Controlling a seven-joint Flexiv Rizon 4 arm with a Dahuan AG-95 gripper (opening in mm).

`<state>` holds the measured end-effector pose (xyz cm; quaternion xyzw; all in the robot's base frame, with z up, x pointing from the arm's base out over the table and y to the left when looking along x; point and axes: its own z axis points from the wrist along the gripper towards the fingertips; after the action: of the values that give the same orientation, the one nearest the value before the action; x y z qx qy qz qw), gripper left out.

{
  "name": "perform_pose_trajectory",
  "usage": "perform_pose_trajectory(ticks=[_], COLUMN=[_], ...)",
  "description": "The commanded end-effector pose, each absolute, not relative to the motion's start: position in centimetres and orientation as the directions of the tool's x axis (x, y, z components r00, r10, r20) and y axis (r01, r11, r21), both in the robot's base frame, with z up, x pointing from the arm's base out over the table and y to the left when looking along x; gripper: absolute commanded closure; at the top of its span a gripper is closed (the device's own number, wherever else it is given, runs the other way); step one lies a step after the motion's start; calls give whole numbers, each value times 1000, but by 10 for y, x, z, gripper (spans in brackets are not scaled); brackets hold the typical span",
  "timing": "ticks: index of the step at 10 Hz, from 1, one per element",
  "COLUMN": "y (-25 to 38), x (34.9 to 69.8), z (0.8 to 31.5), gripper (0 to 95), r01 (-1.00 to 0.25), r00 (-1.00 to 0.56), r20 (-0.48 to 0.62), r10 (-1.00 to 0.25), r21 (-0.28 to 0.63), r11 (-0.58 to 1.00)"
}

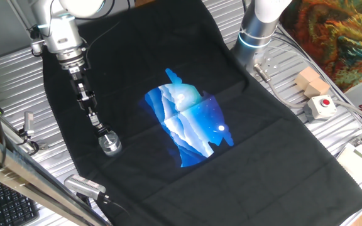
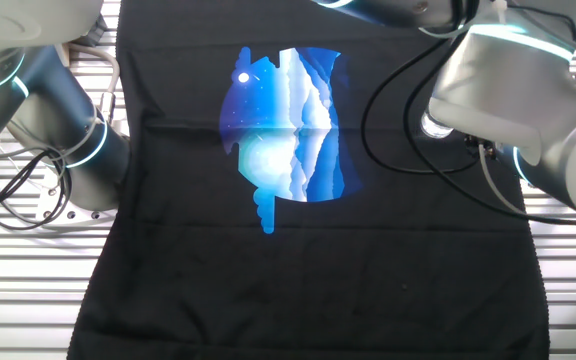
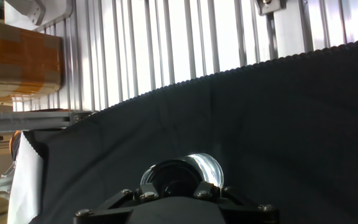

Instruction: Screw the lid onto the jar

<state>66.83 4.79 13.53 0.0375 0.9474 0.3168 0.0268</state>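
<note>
Black cloth (image 1: 137, 75) over slatted bench (image 1: 17, 81); near its left edge, hand (image 1: 104, 133) is above jar (image 1: 111, 144), lid (image 3: 178, 176) between (grip state: can't tell).

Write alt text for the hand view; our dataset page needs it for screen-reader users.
The gripper is over the small glass jar, its dark lid in view, on a black cloth. Ribbed metal table behind.

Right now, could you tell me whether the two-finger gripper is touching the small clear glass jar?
Cannot tell. In one fixed view the gripper tip overlaps the jar top; in the hand view, neither contact nor gap shows clearly.
</note>
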Motion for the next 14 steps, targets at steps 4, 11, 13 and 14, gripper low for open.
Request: perform_pose_trajectory(ticks=[4, 11, 13, 14], y=[50, 55, 55, 55], x=[668, 668, 668, 667], z=[132, 129, 128, 128], gripper=[570, 570, 570, 570], r01=[56, 62, 63, 64], r00=[-996, -995, -995, -995], r20=[-27, -29, -27, -28], r10=[91, 98, 99, 99], r21=[598, 595, 593, 593], r11=[799, 801, 803, 803])
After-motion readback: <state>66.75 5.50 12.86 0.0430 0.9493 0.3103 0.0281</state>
